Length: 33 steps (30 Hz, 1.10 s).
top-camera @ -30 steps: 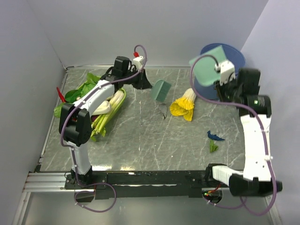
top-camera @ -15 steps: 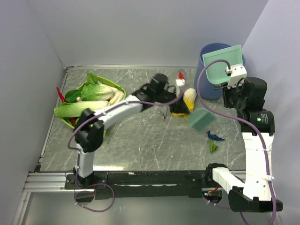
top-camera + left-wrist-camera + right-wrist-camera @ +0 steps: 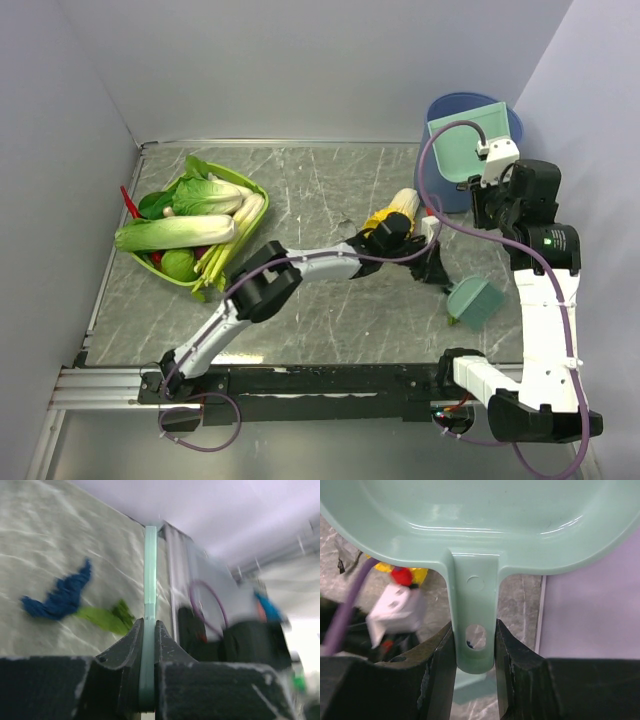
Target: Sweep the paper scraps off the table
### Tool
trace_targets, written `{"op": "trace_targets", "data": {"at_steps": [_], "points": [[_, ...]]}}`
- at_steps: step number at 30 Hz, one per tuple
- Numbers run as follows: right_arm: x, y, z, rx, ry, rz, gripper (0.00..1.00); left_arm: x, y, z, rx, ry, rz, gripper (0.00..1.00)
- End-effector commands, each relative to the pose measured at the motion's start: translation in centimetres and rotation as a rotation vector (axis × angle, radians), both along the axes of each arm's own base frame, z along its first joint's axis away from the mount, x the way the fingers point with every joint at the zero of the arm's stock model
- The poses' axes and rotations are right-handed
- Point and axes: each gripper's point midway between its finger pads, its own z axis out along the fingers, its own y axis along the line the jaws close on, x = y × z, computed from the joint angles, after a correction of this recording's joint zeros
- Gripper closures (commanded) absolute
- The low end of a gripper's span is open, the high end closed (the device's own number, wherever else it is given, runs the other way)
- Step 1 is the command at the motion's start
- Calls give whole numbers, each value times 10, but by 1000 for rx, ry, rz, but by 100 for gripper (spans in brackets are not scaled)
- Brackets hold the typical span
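Reaches the left arm low across the grey-green marble surface [image 3: 320, 190] to its near right part, with the left claw [image 3: 148, 626] clenched on a mint-green hand brush [image 3: 150, 575], seen edge-on between the black fingers [image 3: 122, 650] in the wrist view. Holds the brush head close to the right edge of the surface, beside the right arm. Finds the paper scraps [image 3: 62, 600] there too: a dark blue wad [image 3: 50, 605] and a green wad [image 3: 106, 619], touching each other, flat on the surface just left of the brush in the wrist view; cannot tell whether the bristles meet the green one. Hides most of both behind the brush in the top view. Clamps the right claw [image 3: 474, 630] around the handle of a mint-green dustpan [image 3: 470, 515], held up at the far right above a blue bucket [image 3: 440, 110], well apart from the scraps. Has a yellow-and-white frilly vegetable [image 3: 400, 210] just beyond the left wrist, and a heap of leafy greens [image 3: 185, 232] at the left side, well apart from the brush.
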Motion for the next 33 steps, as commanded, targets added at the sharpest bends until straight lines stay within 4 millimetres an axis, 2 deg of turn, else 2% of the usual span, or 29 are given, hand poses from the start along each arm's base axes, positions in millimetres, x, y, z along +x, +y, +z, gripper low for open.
{"op": "trace_targets", "data": {"at_steps": [1, 3, 4, 6, 8, 10, 11, 12, 13, 14, 15, 16, 17, 18, 20, 21, 23, 24, 25, 26, 28, 30, 31, 32, 33], "points": [[-4, 3, 15, 8, -20, 13, 100, 56, -29, 15, 13, 241, 244, 99], [-5, 3, 14, -1, -12, 22, 100, 68, -25, -2, 64, 344, 289, 99], [-4, 4, 14, -4, -17, 29, 100, 69, -19, 4, 59, 341, 300, 99], [-1, 3, 14, -14, -24, 36, 100, 78, -2, -2, 120, 301, 358, 99], [5, 4, 14, -12, -36, 40, 100, 77, 17, -13, 197, 293, 364, 99], [9, 6, 12, 6, -35, 39, 100, 82, 48, -14, 253, 268, 368, 99], [14, 8, 14, 25, -39, 40, 100, 90, 69, -21, 298, 237, 376, 99], [17, 9, 14, 37, -37, 39, 100, 86, 90, -20, 338, 228, 380, 99], [19, 11, 15, 48, -39, 39, 100, 90, 107, -20, 363, 207, 397, 99], [23, 13, 14, 67, -33, 37, 100, 103, 130, -21, 388, 153, 417, 99], [25, 13, 15, 78, -33, 32, 100, 98, 156, -17, 426, 145, 435, 99], [27, 14, 14, 96, -31, 23, 100, 100, 172, -14, 440, 122, 453, 99], [29, 14, 17, 102, -37, 23, 100, 112, 194, -11, 446, 75, 475, 99], [31, 16, 19, 109, -48, 27, 100, 107, 214, 1, 454, 49, 486, 99], [32, 16, 26, 111, -69, 31, 100, 114, 239, 11, 458, -79, 483, 99], [33, 16, 29, 106, -75, 30, 100, 108, 247, 33, 429, -148, 468, 99], [33, 13, 36, 87, -94, 29, 100, 94, 251, 50, 372, -299, 344, 99], [33, 10, 40, 69, -105, 19, 100, 83, 254, 64, 336, -343, 297, 99], [33, 8, 41, 62, -109, 14, 100, 67, 252, 70, 270, -440, 170, 99], [33, 7, 41, 56, -113, 9, 100, 62, 252, 77, 251, -475, 150, 99], [33, 5, 40, 53, -114, 0, 100, 65, 246, 84, 211, -540, 132, 99], [34, 5, 37, 48, -108, 6, 100, 66, 233, 83, 174, -521, 83, 99], [34, 5, 36, 40, -99, 7, 100, 69, 223, 102, 131, -507, 73, 99], [34, 3, 33, 32, -86, 2, 100, 68, 210, 92, 113, -436, 29, 99], [36, -1, 32, 11, -78, -11, 100, 69, 201, 94, 98, -401, 26, 99]]}}
